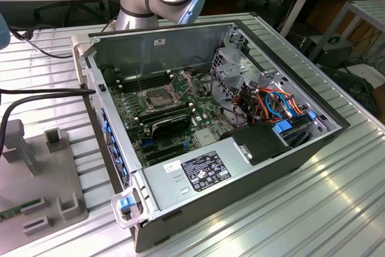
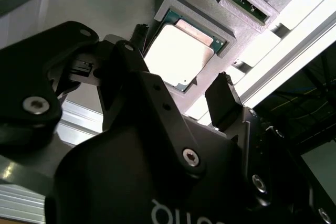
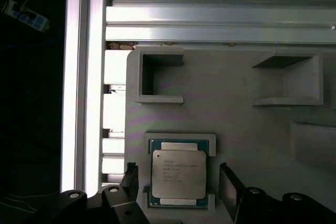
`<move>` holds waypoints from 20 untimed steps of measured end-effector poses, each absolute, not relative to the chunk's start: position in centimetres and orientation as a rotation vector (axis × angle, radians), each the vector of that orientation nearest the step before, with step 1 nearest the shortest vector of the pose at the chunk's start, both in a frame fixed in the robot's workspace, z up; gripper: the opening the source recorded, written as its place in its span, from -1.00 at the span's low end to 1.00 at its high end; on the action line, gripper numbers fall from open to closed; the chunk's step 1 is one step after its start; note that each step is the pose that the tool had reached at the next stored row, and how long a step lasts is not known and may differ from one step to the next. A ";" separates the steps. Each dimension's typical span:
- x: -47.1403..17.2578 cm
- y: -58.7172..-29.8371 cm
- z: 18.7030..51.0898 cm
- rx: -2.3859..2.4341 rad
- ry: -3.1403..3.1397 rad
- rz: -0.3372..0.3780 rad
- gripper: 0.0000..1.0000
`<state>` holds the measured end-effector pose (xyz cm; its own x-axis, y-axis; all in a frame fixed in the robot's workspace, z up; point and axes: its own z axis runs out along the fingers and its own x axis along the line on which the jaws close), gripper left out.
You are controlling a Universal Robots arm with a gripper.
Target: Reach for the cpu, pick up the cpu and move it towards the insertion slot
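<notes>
Fingers [image 3: 229,184] of the gripper [image 3: 180,181] stand open either side of the cpu [image 3: 178,174] in its grey holder [image 3: 236,129]; chip seems light, stiff, fragile; best held by opposite edges.

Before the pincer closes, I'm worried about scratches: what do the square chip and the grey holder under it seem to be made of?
The square pale grey-tan chip looks metal-capped: a smooth satin lid that glares bright in the second wrist view, with green board at its edges. The pale grey blocky holder around it looks like matte plastic, probably; it shows no shine.
</notes>
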<state>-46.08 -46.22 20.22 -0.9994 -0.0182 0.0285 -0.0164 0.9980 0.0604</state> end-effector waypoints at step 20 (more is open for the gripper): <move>-46.0 -46.1 18.8 0.013 -3.111 -0.094 0.44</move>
<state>-45.98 -46.09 18.81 -0.9996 -0.0091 0.0285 -0.0073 0.9981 0.0604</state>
